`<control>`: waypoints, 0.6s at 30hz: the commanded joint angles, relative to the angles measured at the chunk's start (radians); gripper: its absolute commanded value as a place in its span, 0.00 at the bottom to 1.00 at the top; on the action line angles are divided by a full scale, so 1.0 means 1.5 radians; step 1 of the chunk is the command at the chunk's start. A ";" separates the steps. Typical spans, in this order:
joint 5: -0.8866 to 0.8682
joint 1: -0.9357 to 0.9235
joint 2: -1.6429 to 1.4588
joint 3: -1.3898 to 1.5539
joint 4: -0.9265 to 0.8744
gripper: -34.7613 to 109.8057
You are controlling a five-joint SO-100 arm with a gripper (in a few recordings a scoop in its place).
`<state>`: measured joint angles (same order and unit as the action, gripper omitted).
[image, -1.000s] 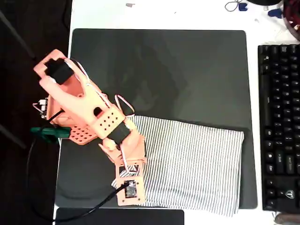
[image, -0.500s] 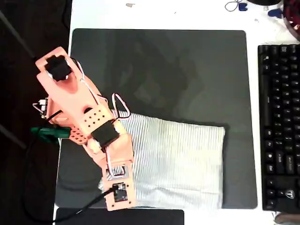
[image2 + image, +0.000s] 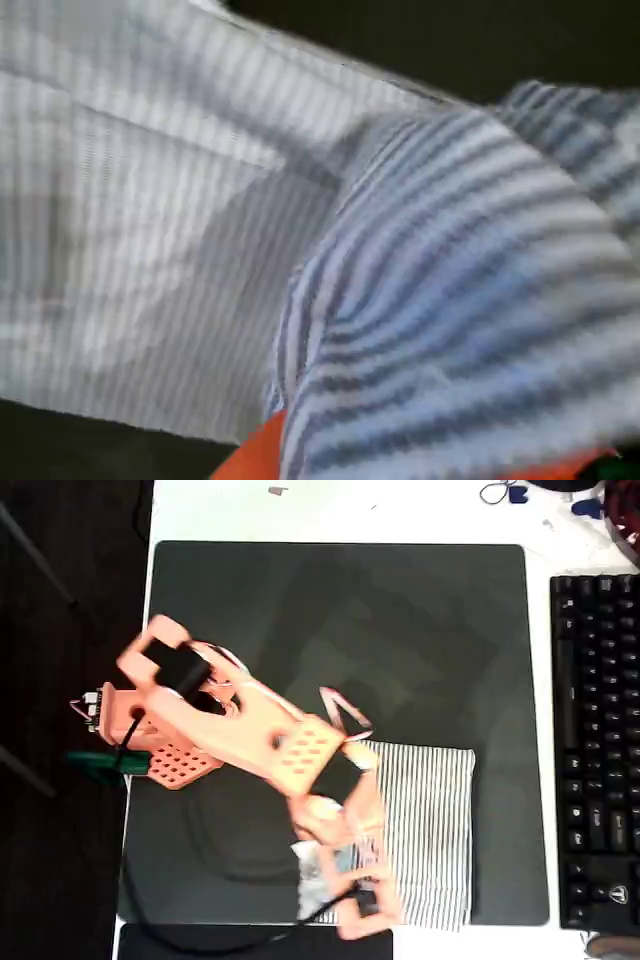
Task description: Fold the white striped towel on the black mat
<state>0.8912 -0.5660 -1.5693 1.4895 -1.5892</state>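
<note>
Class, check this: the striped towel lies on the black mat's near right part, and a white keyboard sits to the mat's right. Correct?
One error: the keyboard is black, not white, as the overhead view shows. The white striped towel does lie on the black mat, near right part, and the keyboard is to the mat's right.

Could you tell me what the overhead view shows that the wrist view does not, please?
Only the overhead view shows the layout: the orange arm reaching over the black mat, the black keyboard to the right, and part of the towel's outline near the mat's lower edge. Only the wrist view shows a bunched fold of cloth close up, draped over an orange part at the bottom. Both show the white striped towel lying on the mat.
</note>
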 commanded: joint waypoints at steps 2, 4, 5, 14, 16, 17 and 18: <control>-0.027 0.032 0.090 -0.154 -0.001 0.24; -0.038 0.040 0.137 -0.213 0.001 0.25; -0.046 0.043 0.160 -0.240 0.003 0.25; -0.095 0.080 0.289 -0.349 0.101 0.38; -0.110 0.091 0.308 -0.367 0.127 0.41; -0.119 0.098 0.314 -0.372 0.146 0.42; -0.122 0.105 0.319 -0.378 0.162 0.43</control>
<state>0.7240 -0.4341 -1.0845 0.9725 -1.3837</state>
